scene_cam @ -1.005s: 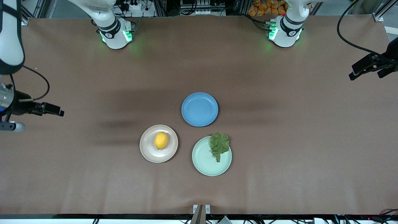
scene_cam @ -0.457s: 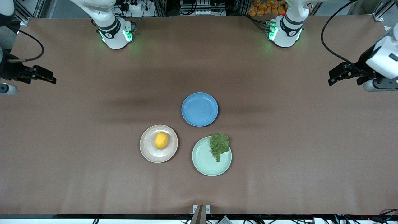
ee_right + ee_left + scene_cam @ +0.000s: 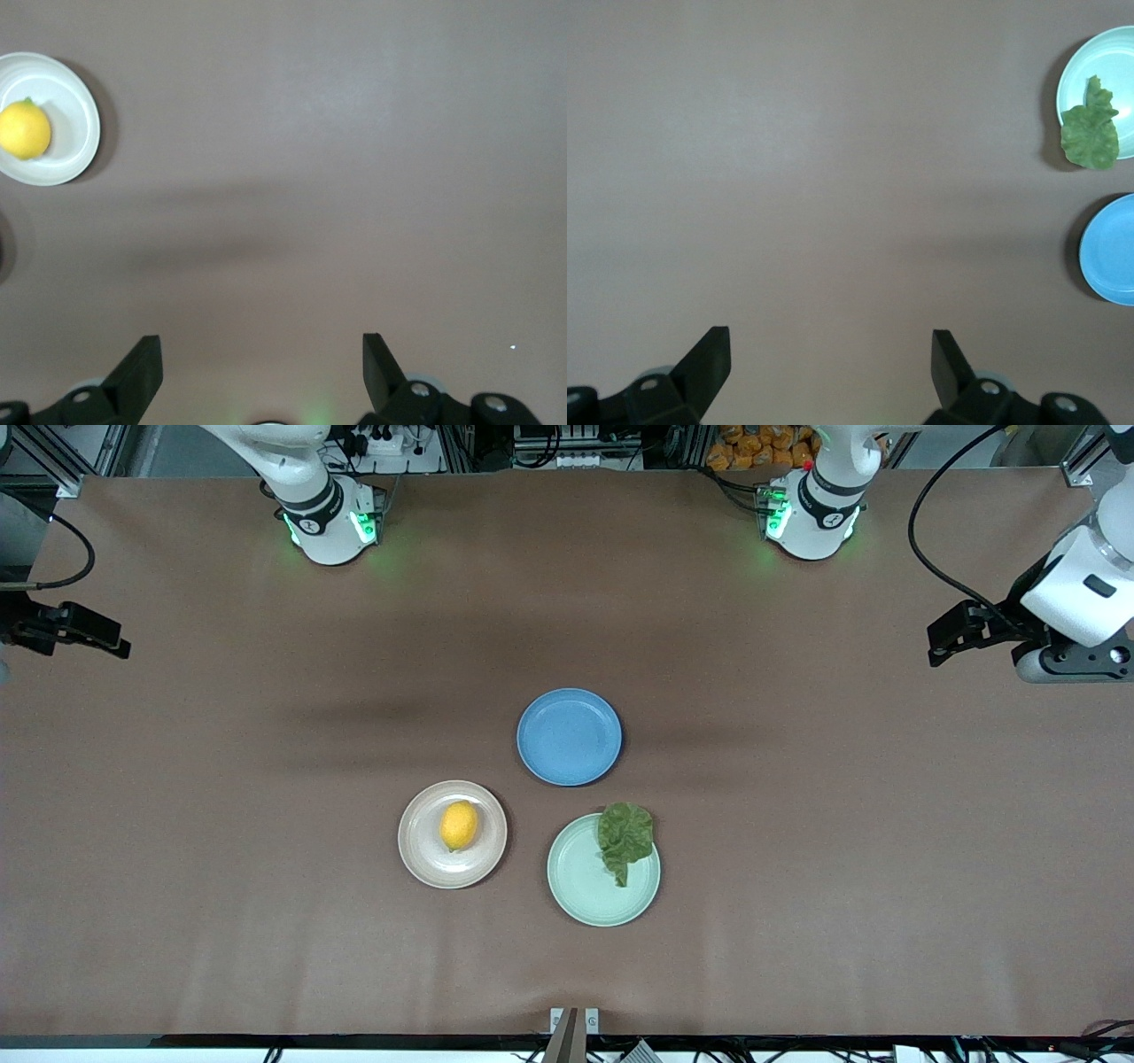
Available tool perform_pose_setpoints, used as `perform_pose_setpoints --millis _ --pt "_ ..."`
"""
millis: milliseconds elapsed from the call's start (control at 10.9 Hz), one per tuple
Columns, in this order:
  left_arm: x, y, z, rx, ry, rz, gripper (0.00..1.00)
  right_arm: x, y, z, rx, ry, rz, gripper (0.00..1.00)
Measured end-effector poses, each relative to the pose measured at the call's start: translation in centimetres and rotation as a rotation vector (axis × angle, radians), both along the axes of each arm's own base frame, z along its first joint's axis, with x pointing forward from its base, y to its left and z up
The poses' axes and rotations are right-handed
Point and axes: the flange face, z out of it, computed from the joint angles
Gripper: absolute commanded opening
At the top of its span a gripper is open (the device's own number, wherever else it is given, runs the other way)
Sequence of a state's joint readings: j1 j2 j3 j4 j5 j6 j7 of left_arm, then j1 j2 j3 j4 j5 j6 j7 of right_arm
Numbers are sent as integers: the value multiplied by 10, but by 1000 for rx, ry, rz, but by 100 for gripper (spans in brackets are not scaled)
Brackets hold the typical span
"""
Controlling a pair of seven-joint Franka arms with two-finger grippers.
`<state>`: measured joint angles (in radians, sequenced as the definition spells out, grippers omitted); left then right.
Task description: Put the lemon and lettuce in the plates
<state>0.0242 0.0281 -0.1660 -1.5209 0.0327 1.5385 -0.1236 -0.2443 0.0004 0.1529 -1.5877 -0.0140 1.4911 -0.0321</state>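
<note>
The yellow lemon lies in the pale pink-beige plate. The dark green lettuce rests on the mint green plate, its broad end overhanging the rim toward the blue plate. My right gripper hangs open and holds nothing, over bare table at the right arm's end. My left gripper is open too, over bare table at the left arm's end. The left wrist view shows the gripper, the lettuce and mint plate. The right wrist view shows the gripper, the lemon and beige plate.
A blue plate with nothing in it sits farther from the front camera than the other two plates, also seen in the left wrist view as the blue plate. Brown tabletop surrounds the plates. Both arm bases stand along the back edge.
My right gripper has drawn back toward the bases' edge of the table and outward. The left hand has come a little inward into view. Lemon, lettuce and plates have not moved.
</note>
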Motion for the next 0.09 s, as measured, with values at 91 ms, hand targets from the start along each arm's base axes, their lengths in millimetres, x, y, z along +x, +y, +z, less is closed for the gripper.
perform_pose_setpoints --millis 91 --pt "0 5 2 0 -3 7 100 3 -3 1 -7 -19 -3 100"
